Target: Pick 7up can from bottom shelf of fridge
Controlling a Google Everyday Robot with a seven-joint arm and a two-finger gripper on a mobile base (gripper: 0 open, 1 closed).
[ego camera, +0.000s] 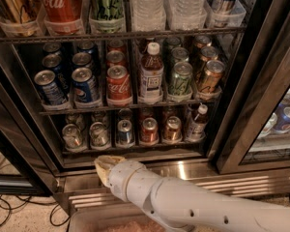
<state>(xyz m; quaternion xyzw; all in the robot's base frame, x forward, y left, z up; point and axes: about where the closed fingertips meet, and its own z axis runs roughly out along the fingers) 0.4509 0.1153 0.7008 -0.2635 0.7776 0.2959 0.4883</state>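
The fridge (232, 144) stands open in front of me, with a dark frame and wire racks. The bottom shelf (135, 148) holds a row of small cans in clear trays. Two pale greenish-silver cans stand at its left end. I take the 7up can (99, 135) to be the one right above my gripper, with its twin (72, 137) to its left. To the right of these stand a blue-and-silver can (124, 132), two red cans (149, 130) and a small bottle (198, 123). My gripper (105, 164) is just below the shelf's front edge, under the 7up can, on the white arm (183, 204) coming from the lower right.
The middle rack holds Pepsi cans (84, 85), a Coke can (118, 84), a bottle (151, 74) and green and gold cans. The ribbed steel base (217, 175) runs under the shelf. A second glass door (280, 120) is at the right. Cables (19, 211) lie on the floor at the left.
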